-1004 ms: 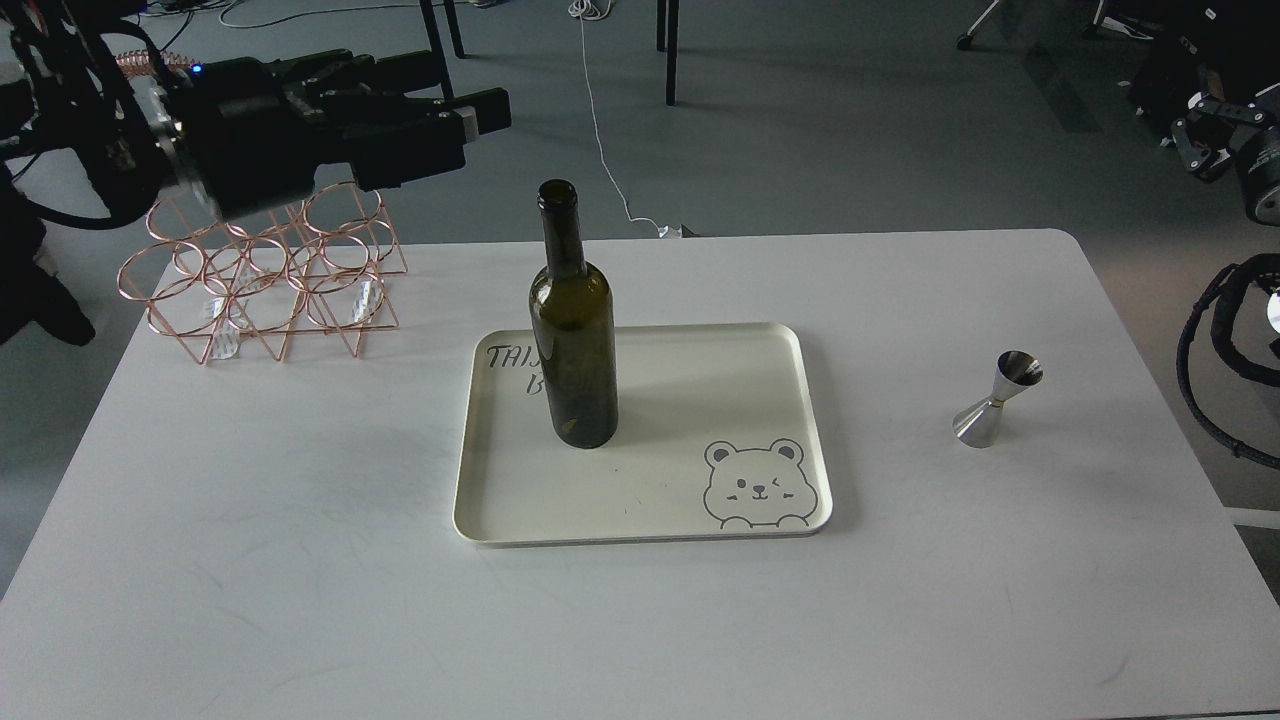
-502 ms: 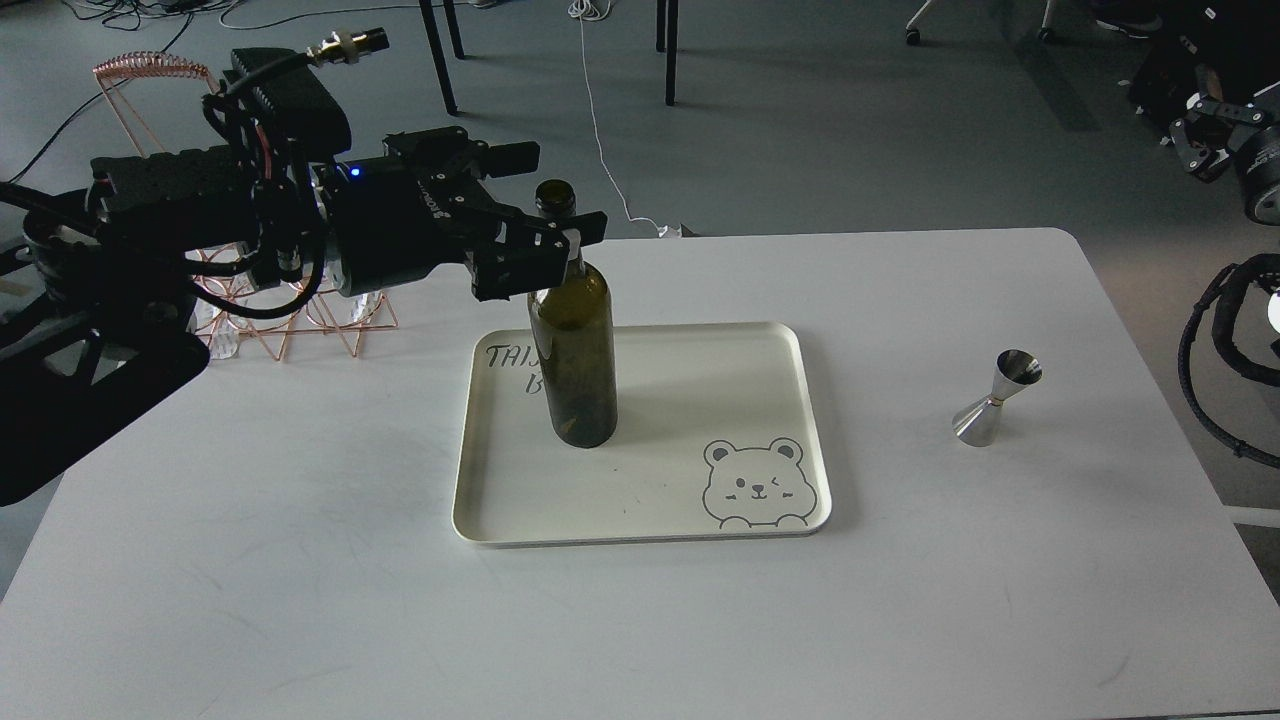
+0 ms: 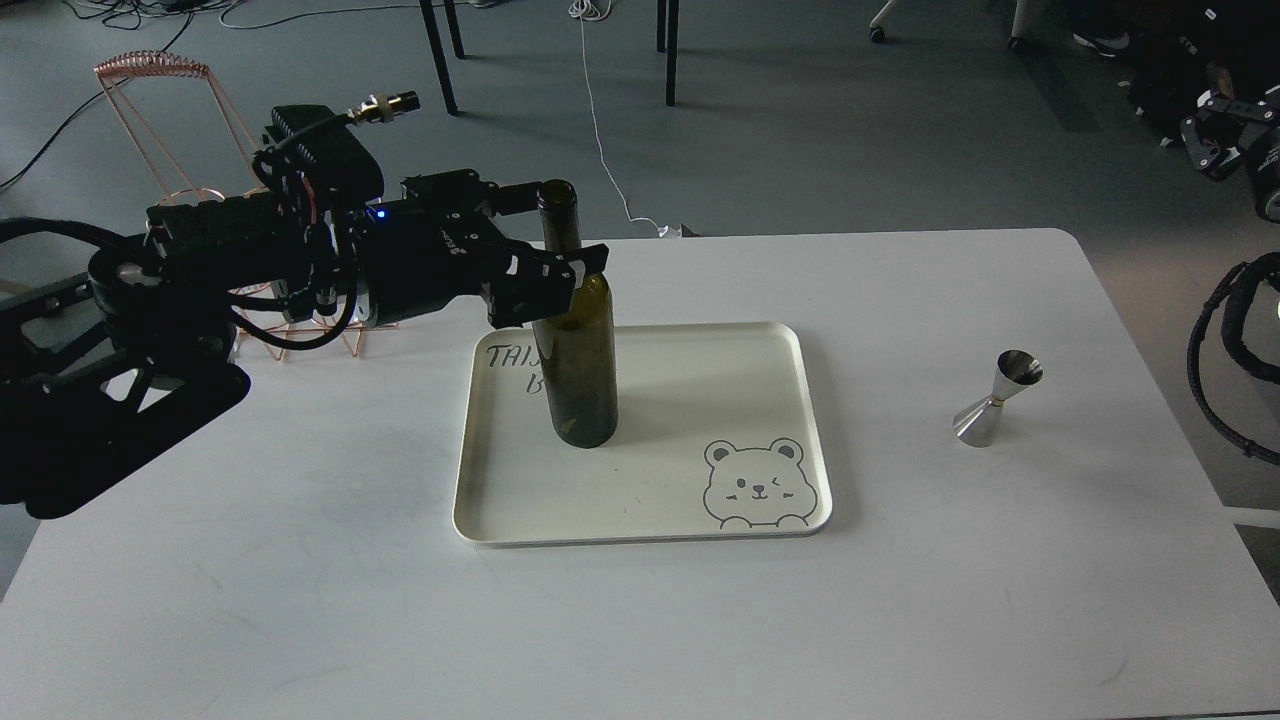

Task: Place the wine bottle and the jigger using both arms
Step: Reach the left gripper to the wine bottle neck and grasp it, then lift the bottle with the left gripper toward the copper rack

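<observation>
The dark olive-green wine bottle (image 3: pixel 575 350) stands upright on the left part of the cream tray (image 3: pixel 760 345). My left gripper (image 3: pixel 558 228) reaches in from the left at the height of the bottle's neck and shoulder. One finger is behind the neck and the other finger (image 3: pixel 560 268) is in front, and the jaws look open around it. The steel jigger (image 3: pixel 995 398) stands upright on the table at the right, well apart from the tray. My right arm's dark end (image 3: pixel 1228 130) shows at the far right edge, away from the jigger, and its fingers are unclear.
A copper wire rack (image 3: pixel 300 330) stands at the table's (image 3: pixel 300 560) back left, mostly behind my left arm. The tray has a bear drawing (image 3: pixel 755 485) at its front right. A black cable loop (image 3: pixel 1215 360) hangs by the right edge.
My left arm swung in from the upper left, came down and moved right, so its fingers now straddle the bottle's neck. The bottle and jigger have not moved.
</observation>
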